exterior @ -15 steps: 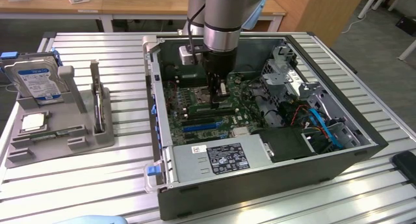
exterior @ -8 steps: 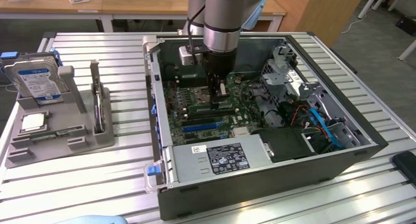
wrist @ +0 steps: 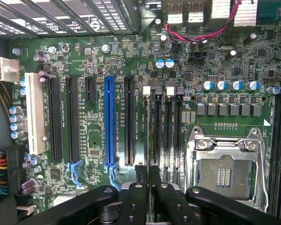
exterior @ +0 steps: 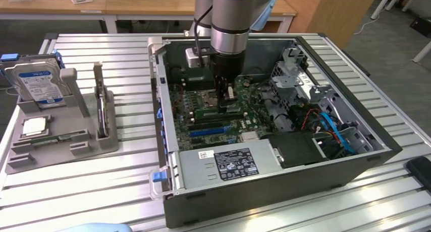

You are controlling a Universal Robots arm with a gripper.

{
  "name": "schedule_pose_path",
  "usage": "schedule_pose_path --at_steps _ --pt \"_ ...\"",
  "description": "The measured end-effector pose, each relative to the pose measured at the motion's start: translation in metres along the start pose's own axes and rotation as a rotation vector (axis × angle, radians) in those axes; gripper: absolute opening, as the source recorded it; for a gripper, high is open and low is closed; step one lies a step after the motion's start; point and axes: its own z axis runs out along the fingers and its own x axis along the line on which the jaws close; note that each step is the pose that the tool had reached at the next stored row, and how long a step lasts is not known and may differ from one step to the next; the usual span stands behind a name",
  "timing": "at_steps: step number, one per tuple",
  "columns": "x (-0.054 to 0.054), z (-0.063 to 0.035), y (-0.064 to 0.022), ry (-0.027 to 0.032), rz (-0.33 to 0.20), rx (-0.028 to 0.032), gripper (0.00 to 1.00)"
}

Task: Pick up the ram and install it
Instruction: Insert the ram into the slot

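Observation:
My gripper is down inside the open computer case, just above the motherboard. Its fingers are drawn close together on the ram, a narrow green stick that hangs under them. In the wrist view I see the ram edge-on as a thin line. It runs along the memory slots, whose white clips stand at the far ends. The empty processor socket lies beside those slots. Whether the stick sits in a slot or hovers over it I cannot tell.
A grey parts holder stands at the exterior view's left, carrying the blue-labelled hard drive and a silver processor chip. Inside the case are the power supply, the drive cage, blue cables and expansion slots.

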Motion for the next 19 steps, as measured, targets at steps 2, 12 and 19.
schedule_pose_path --at_steps 2,12,19 --pt "0.0 -0.0002 -0.0001 -0.0002 0.001 0.0 0.13" --pt "0.0001 -0.0011 -0.0002 0.0034 0.002 -0.0001 0.13" --pt "-0.0001 -0.0002 -0.0001 0.0087 0.002 0.0 0.13"
